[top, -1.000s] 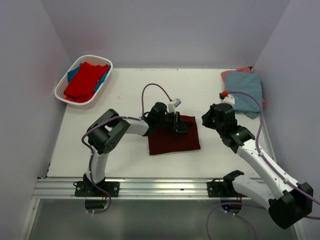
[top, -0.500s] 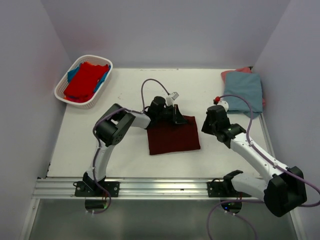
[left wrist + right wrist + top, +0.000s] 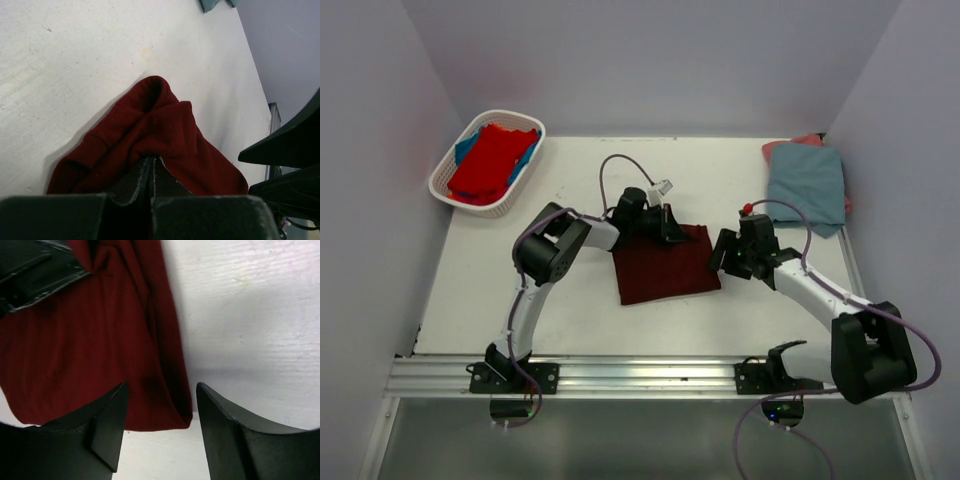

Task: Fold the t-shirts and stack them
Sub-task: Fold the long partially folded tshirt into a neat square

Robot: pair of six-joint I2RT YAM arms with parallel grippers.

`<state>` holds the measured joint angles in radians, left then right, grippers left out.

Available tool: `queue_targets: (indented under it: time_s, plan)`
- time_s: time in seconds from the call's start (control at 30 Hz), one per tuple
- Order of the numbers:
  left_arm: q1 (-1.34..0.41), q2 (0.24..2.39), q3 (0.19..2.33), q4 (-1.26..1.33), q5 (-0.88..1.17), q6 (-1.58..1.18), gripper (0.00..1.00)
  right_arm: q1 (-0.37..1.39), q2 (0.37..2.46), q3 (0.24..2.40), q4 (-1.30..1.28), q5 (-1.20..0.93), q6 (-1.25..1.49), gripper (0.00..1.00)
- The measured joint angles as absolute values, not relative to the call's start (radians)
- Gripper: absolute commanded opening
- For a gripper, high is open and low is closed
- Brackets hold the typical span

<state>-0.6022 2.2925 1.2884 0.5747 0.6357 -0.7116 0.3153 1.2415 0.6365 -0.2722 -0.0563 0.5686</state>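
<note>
As laid out for folding and stacking, from largest item down: white table (image 3: 570,190), bearing everything below. Far left corner, white slatted basket (image 3: 470,203), holding a bright red t-shirt (image 3: 490,160) over a blue one (image 3: 467,145), presumably awaiting their turn. Far right corner, dusty grey-blue t-shirt (image 3: 807,185) folded flat atop a salmon pink one (image 3: 805,141), apparently the finished stack, kept well apart from the working area. Centre of table, dark maroon t-shirt (image 3: 665,268), folded to a rough rectangle between the two arms, far edge bunched upward. Left gripper (image 3: 151,162), clamped tight on that bunched far edge, cloth puckered into a peak at the fingertips; probably held so for lifting or dragging the folded piece without letting the layers slide. Right gripper (image 3: 162,387), jaws apart, low over the shirt's right-hand edge, cloth framed between the fingers but not pinched; contact with the cloth not discernible; judged as lining up a second hold for moving both sides together toward the stack. Against a second back: right arm lowered toward the cloth, jaws parted from closed; left gripper shifted slightly farther, grip unchanged; maroon shirt skewed a little; basket and stack as before.
</note>
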Motion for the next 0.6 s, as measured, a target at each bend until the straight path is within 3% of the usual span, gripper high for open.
queue_targets:
  time_s: [0.17,0.6]
  plan:
    - [-0.600,2.289,1.351,0.445,0.599,-0.649,0.00,0.195,1.368,0.627,-0.223,-0.204,0.550,0.68]
    - [-0.554,2.289,1.396,0.345,0.607,-0.579,0.00,0.168,1.676,0.816,-0.047,-0.410,0.549,0.66]
